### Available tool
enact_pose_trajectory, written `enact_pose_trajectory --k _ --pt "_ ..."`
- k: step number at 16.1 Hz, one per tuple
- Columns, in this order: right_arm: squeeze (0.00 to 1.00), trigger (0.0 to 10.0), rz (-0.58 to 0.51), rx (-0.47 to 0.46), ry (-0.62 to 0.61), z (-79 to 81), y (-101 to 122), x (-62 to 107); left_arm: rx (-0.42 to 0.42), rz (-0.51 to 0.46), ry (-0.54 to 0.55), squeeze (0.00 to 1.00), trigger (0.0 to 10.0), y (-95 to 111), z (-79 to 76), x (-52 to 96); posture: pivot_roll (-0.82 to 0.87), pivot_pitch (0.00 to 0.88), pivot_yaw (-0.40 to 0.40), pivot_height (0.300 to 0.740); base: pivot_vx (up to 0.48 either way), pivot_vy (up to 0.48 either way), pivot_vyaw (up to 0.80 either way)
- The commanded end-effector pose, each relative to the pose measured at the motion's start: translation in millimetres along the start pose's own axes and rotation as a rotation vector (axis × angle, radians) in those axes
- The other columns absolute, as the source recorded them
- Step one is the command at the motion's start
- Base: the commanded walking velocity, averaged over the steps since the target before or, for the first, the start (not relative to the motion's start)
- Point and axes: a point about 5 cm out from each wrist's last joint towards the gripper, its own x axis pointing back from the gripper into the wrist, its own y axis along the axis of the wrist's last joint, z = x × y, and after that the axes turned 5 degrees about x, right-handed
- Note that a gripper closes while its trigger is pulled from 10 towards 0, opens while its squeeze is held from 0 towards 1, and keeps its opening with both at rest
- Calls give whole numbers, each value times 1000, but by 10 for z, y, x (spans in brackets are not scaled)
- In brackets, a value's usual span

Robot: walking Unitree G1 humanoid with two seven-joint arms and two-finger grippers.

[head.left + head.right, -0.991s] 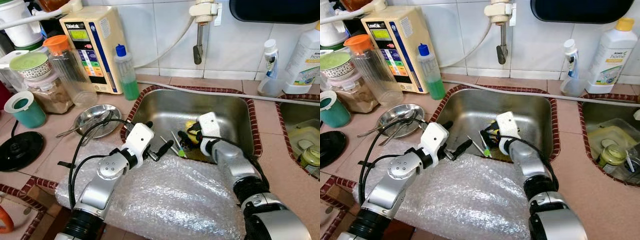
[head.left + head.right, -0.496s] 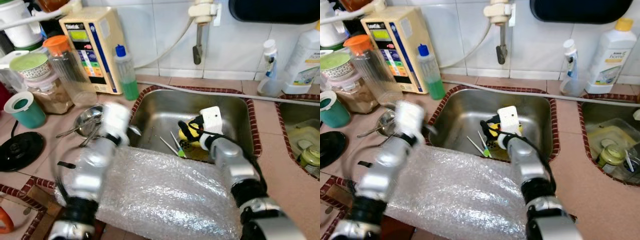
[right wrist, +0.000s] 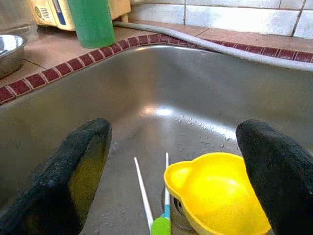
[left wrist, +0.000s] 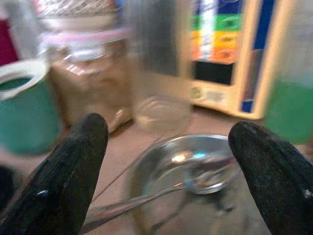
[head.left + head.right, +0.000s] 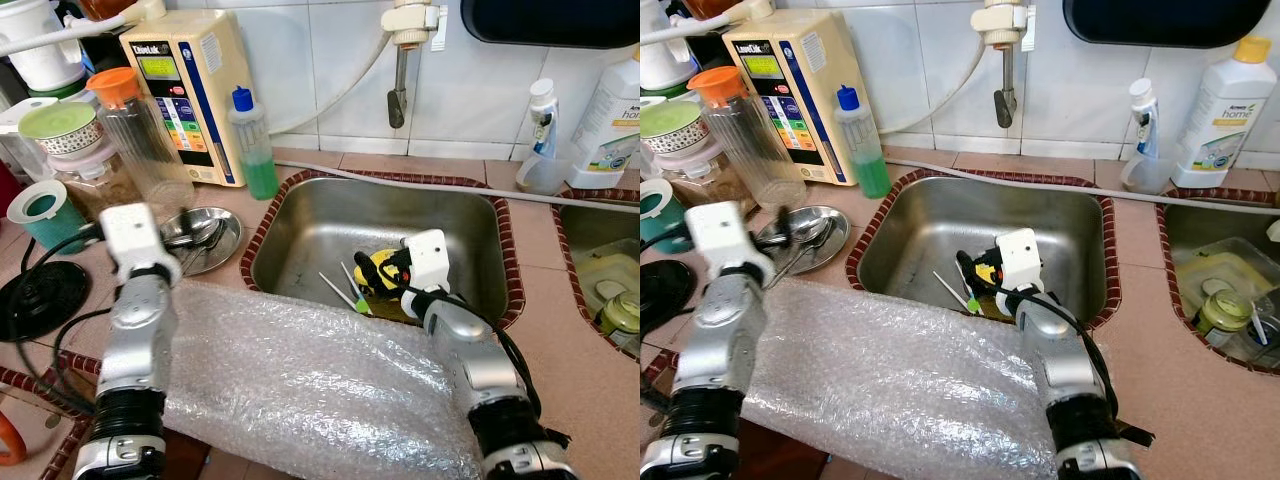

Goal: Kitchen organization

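My right gripper (image 3: 171, 176) is down in the steel sink (image 5: 330, 215), open, with its fingers (image 3: 78, 176) on either side of a yellow cup (image 3: 220, 196) that lies on the sink floor. A green-tipped stick (image 3: 159, 226) and a thin white stick (image 3: 143, 191) lie beside the cup. My left gripper (image 4: 171, 161) is open just above a shallow steel dish (image 5: 205, 240) holding spoons (image 4: 195, 181), on the counter left of the sink. A sheet of bubble wrap (image 5: 310, 390) covers the counter's front edge.
Behind the dish stand a beige water machine (image 5: 190, 90), a green bottle (image 5: 255, 150), an orange-lidded pitcher (image 5: 140, 130), jars and a teal cup (image 5: 45, 215). A black round base (image 5: 35, 300) lies at the left. The tap (image 5: 400, 60) hangs above; bottles (image 5: 610, 110) and a second basin (image 5: 605, 270) lie right.
My left arm has swung left from the sink's front edge to the steel dish. The right gripper has stayed in the sink by the yellow cup.
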Motion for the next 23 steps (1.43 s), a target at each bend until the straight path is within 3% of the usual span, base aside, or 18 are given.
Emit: enact_pose_trajectory --k 1,3,10,12,16,19,23 --pt "0 10000 -7 2 21 50 36 13 10 29 60 0 10000 -43 150 -6 103 0 107 740 0 0 0" --pt "0 10000 7 6 25 54 13 46 87 46 124 0 10000 -83 268 3 109 0 98 740 0 0 0" --pt "0 10000 -22 7 78 75 70 104 228 97 185 0 10000 -118 272 -98 98 0 95 740 0 0 0" --pt "0 10000 -50 17 221 201 123 168 233 90 194 0 10000 -87 293 -130 91 0 98 740 0 0 0" --pt "0 10000 -138 15 369 284 252 297 238 74 217 0 10000 -48 343 -167 85 0 98 740 0 0 0" --pt "0 10000 -157 17 404 327 289 327 237 72 225 0 10000 -47 367 -167 86 0 97 740 0 0 673" --pt "0 10000 -141 -3 359 269 281 302 239 81 232 0 10000 -70 391 -155 92 0 97 740 0 0 0"
